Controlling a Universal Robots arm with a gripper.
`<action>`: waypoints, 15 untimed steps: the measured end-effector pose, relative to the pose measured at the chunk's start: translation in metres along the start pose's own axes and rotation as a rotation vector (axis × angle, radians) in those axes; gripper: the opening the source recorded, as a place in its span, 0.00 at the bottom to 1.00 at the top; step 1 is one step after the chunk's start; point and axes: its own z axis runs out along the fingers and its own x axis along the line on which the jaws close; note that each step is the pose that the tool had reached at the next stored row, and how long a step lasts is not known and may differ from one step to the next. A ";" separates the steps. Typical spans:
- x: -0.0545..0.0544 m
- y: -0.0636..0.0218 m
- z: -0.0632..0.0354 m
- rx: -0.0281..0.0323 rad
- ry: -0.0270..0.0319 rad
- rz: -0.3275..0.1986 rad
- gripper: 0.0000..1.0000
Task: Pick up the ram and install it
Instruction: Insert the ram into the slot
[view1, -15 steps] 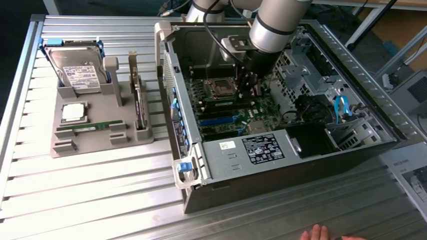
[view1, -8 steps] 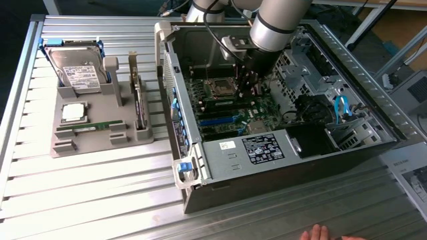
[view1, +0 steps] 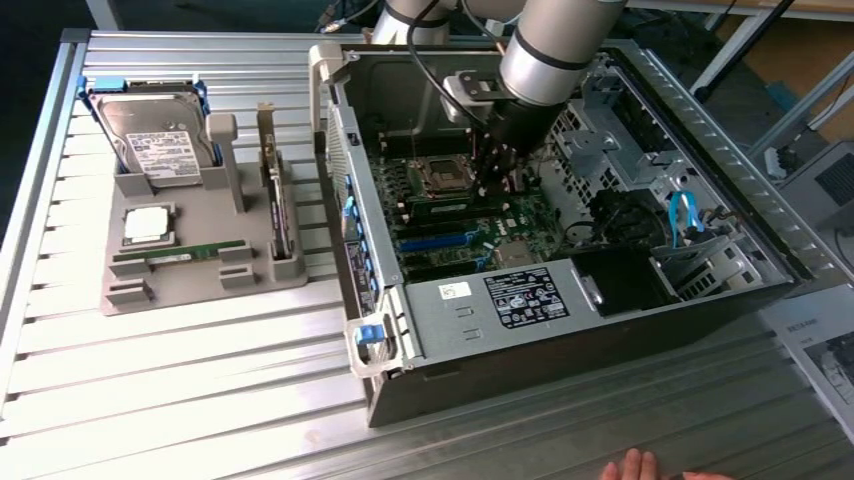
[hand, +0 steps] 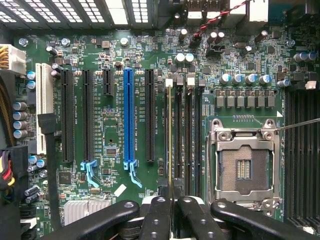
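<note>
My gripper (hand: 172, 202) reaches down inside the open computer case (view1: 561, 300), over the motherboard. It is shut on the ram (hand: 170, 135), a thin green stick seen edge-on that runs along the outermost of the black memory slots (hand: 187, 140), beside the empty silver processor socket (hand: 245, 167). Whether the stick is pressed fully into the slot I cannot tell. In the exterior view the gripper (view1: 501, 175) hangs just to the right of the socket (view1: 441, 178). A second, matching ram stick (view1: 180, 251) lies in the grey holder (view1: 200, 290) outside the case.
The holder also carries a hard drive (view1: 160, 140), a square silver processor chip (view1: 147, 225) and an upright expansion card (view1: 278, 200). A blue card slot (hand: 128, 117) lies beside the memory slots. Case walls surround the board. A person's hand (view1: 634, 468) rests at the table's near edge.
</note>
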 end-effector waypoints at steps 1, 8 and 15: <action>0.000 0.0000 -0.0001 -0.0001 0.0003 0.000 0.12; 0.000 0.0000 0.0009 0.0000 0.0003 0.000 0.12; -0.001 0.0000 0.0010 0.0001 0.0002 0.000 0.12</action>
